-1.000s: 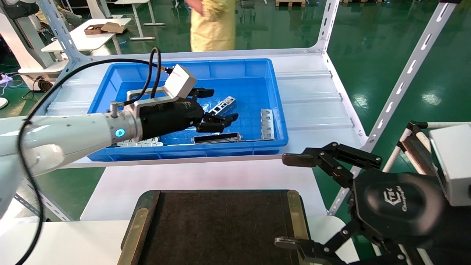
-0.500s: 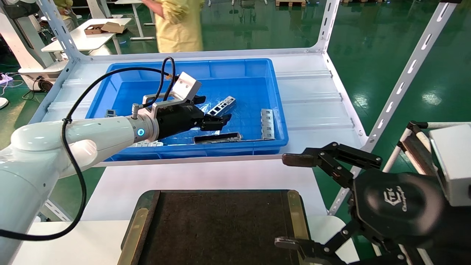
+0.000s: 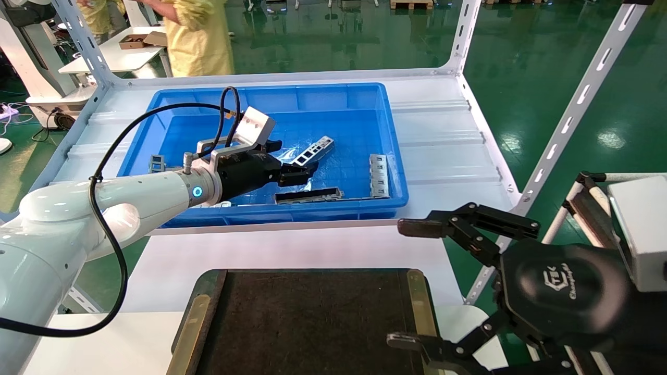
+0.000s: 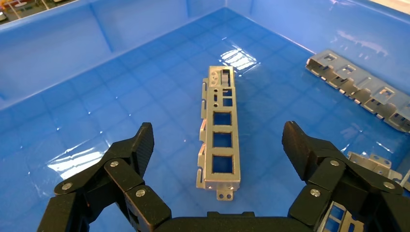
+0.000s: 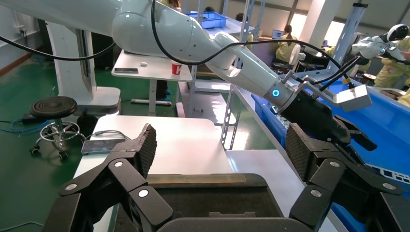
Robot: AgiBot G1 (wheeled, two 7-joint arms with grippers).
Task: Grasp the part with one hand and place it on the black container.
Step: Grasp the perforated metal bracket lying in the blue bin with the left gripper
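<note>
Left tool [image 4: 217,145], fingers spread wide, straddles the part [image 4: 220,135], whose long axis points to twelve o'clock.

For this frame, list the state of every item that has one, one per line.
Slim silver-grey metal bar with square windows: lying flat in the bin, ungrasped.
Left pincer: open, straddling the bar.
Right pincer: open, idle.
Flat black tray with brass strips: holds nothing.
Deep blue plastic bin: holds several parts.
</note>
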